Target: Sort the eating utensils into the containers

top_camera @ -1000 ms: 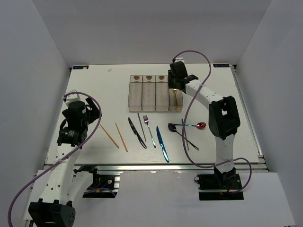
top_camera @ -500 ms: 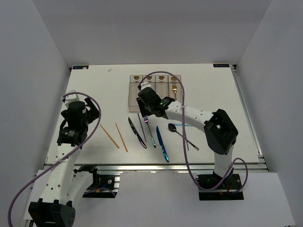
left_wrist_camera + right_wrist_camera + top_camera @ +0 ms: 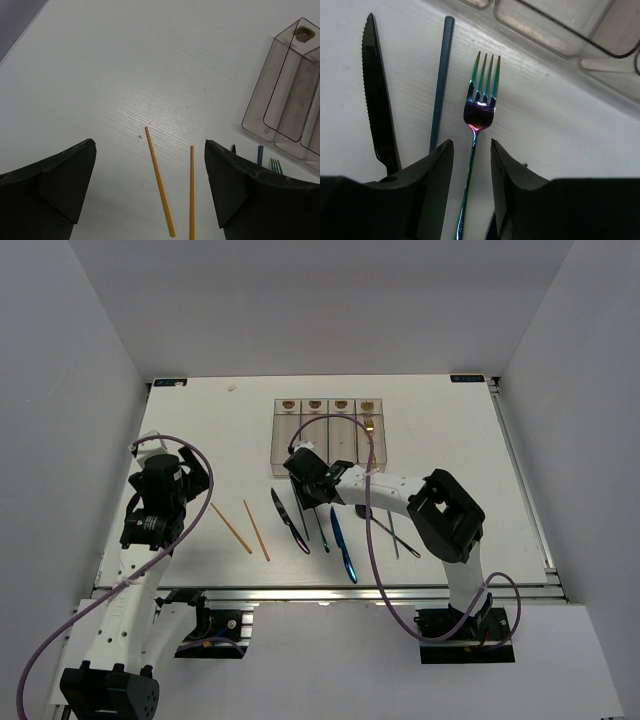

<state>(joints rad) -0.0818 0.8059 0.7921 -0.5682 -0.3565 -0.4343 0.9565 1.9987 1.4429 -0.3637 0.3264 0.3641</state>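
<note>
- Chopsticks point(image 3: 159, 187): two tan ones lie side by side on the table point(image 3: 100, 60), toward the near edge. The left gripper point(image 3: 150, 150) hangs over them with its fingers spread wide, holding nothing. Not the step in hand.
- Right gripper point(image 3: 471, 152): low over the fork point(image 3: 480, 107), fingers a narrow gap apart, one on each side of the thin handle. Neither is seen to touch it. Nothing pinched yet.
- Judgement: the step in hand is picking up the fork. The handle sits about mid-gap, so close straight, with no sideways nudge. Go fully down to the table first, since a slim, shiny handle will likely slip out of a high pinch.
- The grip falls close behind the tines, so the long handle may sag. Lift slowly and level.
- Neighbours: a dark stick point(image 3: 441, 85) lies just beside the fork, with a black knife point(image 3: 377, 100) beyond it. The finger on that side comes down between stick and handle and could drag the stick along.
- Bins point(image 3: 560, 30): four clear ones joined side by side, just past the tines. A gold piece point(image 3: 370, 424) lies in the end bin on the right arm's side, too small to tell what kind. Nothing seen in the other three.
- The bins are narrow, so turn the fork lengthwise along its bin before letting go.
</note>
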